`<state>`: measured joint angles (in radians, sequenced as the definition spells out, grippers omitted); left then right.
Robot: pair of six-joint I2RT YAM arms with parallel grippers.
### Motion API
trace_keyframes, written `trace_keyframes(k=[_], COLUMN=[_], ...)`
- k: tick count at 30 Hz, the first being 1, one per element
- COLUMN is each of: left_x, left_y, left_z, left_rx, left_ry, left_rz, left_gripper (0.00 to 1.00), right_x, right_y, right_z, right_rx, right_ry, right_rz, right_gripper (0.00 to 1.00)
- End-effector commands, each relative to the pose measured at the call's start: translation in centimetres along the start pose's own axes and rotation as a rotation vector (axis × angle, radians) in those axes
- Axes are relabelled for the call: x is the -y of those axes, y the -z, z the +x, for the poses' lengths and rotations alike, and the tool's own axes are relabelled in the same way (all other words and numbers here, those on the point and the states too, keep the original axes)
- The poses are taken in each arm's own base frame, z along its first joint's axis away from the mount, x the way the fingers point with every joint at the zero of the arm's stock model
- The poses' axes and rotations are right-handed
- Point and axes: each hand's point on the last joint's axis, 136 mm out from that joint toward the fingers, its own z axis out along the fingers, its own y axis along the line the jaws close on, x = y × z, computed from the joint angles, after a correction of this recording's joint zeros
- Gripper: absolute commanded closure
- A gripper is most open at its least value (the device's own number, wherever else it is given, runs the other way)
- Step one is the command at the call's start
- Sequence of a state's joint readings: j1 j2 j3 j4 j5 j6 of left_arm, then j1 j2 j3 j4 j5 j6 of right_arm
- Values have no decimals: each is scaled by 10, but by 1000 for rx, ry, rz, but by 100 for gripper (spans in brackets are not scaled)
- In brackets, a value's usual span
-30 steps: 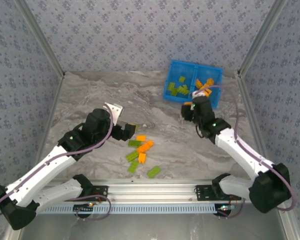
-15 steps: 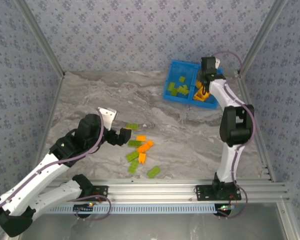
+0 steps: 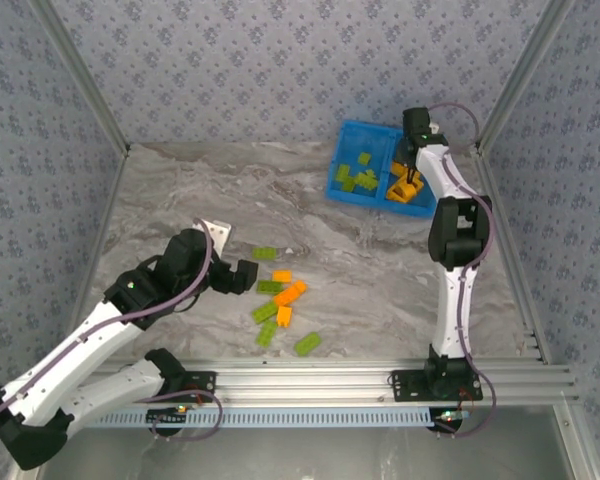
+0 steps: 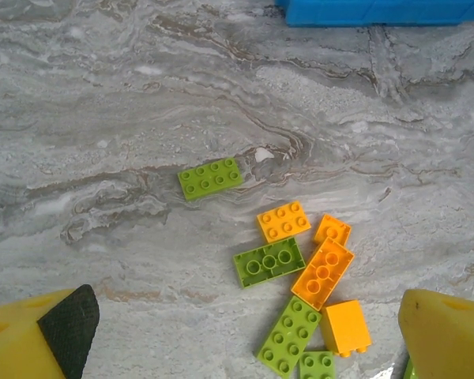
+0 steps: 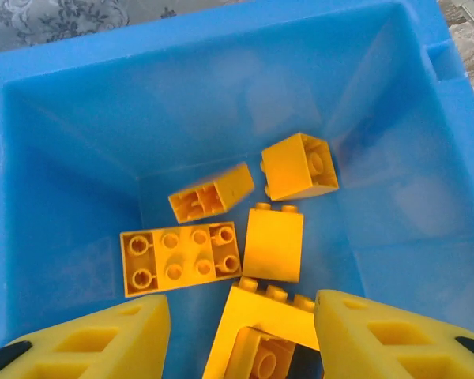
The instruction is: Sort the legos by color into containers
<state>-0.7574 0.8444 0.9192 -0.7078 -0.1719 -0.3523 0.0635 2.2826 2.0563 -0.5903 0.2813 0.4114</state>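
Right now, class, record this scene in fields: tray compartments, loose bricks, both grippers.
blue tray: far right of table, two compartments
left compartment: green bricks
right compartment: orange bricks, orange frame piece
loose bricks: green and orange, mixed, near table centre
left gripper: open, above loose bricks
right gripper: open over right compartment, straddling frame piece, unclamped

Lime green legos (image 4: 210, 178), orange legos (image 5: 179, 258), blue tray (image 5: 63, 118), grey marbled table (image 4: 103, 95)

Marbled table (image 3: 180, 190), loose legos (image 3: 290, 292), blue tray (image 3: 375, 131)
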Motion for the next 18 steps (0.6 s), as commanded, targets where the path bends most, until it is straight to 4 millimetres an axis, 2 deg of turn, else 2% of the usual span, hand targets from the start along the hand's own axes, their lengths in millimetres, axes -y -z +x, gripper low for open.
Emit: trace_keyframes(k=[1,6,10,12,13,18], left_x=[7,17,34,45,50,75], left_y=[-1,-18,-33,-41,-45,-65], left_z=[-9,13,41,55,61,94], left_rx=[2,-100,-206,-252,-273,-399], left_ry=[110,289,378,372,366,265], left_rz=[25,15,-8,-21,-33,-57], left_gripper=[1,1,6,10,12,23], right_x=[0,2,8,12,15,25], right_y=[47,97,138,160,166,210], right_z=[-15,9,48,65,81,120], right_rx=[59,95,125,139,126,140], right_ry=[-21,-50,-85,-89,-81,-48], right_rz=[-42,-117,-198,-235,-243,-301], right_gripper=[46,43,33,26,23,11])
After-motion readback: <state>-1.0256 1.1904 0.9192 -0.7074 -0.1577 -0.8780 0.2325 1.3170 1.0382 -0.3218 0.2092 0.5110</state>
